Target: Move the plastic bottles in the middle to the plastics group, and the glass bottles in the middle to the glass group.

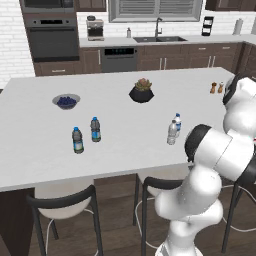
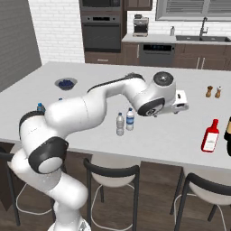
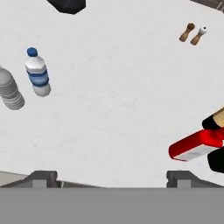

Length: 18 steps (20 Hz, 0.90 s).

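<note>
Gripper [image 3: 112,177]: wide apart, holding nothing, above bare counter [image 3: 122,100].
Plastic bottles [image 1: 174,129]: two clear ones side by side, middle right of the left base view.
Plastics group [image 1: 86,134]: two blue-capped bottles, left of middle.
Red bottle [image 2: 210,136]: standing at the right edge of the right base view.

A home kitchen, rendered. Centred on a broad pale-grey island counter [image 1: 125,135], with black-framed, cream-seated bar stools [image 1: 65,207] tucked under its near edge. Beyond the island, dark brown wooden cabinets [image 1: 165,57] along a white brick wall, a black built-in wall oven [image 1: 52,37] to the left, a dark dishwasher [image 1: 119,59] and a steel sink with tall faucet [image 1: 159,34] under a shuttered window [image 1: 155,9]. A coffee machine [image 1: 94,28] on the far worktop. Wooden salt and pepper shakers [image 1: 217,88] and a small bowl of blueberries [image 1: 66,101] on the island.
</note>
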Tool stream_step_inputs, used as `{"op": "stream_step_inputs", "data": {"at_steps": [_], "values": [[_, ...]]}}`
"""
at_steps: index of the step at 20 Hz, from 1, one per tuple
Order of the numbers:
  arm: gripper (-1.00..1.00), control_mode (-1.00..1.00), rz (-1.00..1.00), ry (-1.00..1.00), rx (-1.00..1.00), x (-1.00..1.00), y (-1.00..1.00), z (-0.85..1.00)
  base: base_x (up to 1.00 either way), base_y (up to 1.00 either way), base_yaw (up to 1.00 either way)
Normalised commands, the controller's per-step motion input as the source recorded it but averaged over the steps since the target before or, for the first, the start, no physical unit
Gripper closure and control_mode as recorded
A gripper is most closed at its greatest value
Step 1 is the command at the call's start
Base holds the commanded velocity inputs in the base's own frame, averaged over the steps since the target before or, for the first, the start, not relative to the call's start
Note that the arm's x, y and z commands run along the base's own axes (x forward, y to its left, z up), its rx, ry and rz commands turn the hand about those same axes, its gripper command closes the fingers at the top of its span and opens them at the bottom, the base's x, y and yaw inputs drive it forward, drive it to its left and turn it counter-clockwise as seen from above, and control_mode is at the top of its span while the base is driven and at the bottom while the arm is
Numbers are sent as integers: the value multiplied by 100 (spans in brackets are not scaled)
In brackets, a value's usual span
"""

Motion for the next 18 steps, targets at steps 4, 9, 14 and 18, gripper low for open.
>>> {"op": "stream_step_inputs", "data": {"at_steps": [4, 9, 14, 18], "values": [[-100, -100, -5, 2, -10, -9, 100, 27, 0, 0, 0], [-100, -100, -5, 1, -2, -10, 100, 39, 0, 0, 0], [-100, -100, -7, -7, 9, -6, 100, 7, 0, 0, 0], [-100, -100, -10, -6, 13, -14, 100, 0, 0, 0, 0]]}}
